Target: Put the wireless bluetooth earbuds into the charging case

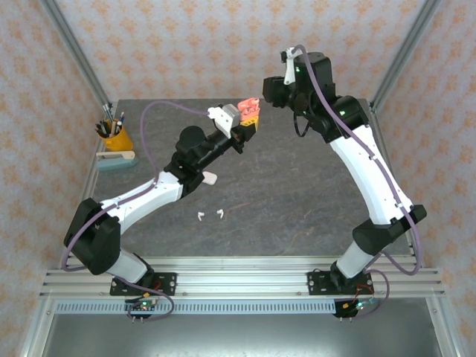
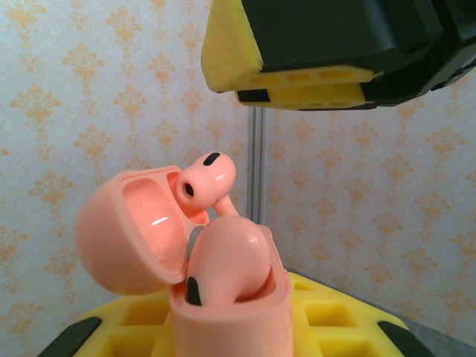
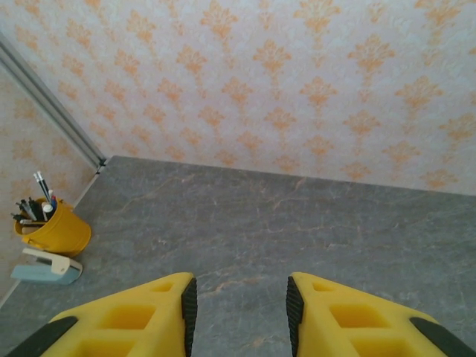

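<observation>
The left hand [image 1: 250, 119] grips the open pink charging case [image 2: 223, 320] above the far middle of the desk [image 1: 297, 193], with two pink earbuds [image 2: 204, 178] in it. The right hand [image 3: 242, 297] is parted and empty. Two white earbuds [image 1: 201, 216] lie mid-desk.

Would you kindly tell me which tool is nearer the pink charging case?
Left: the left tool grips the pink charging case; the right tool hovers open close beside it.

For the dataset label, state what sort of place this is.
Likely a lab robot test cell: aluminium frame posts, wallpaper backdrop panels, and a grey table with a bolted mounting rail.
</observation>
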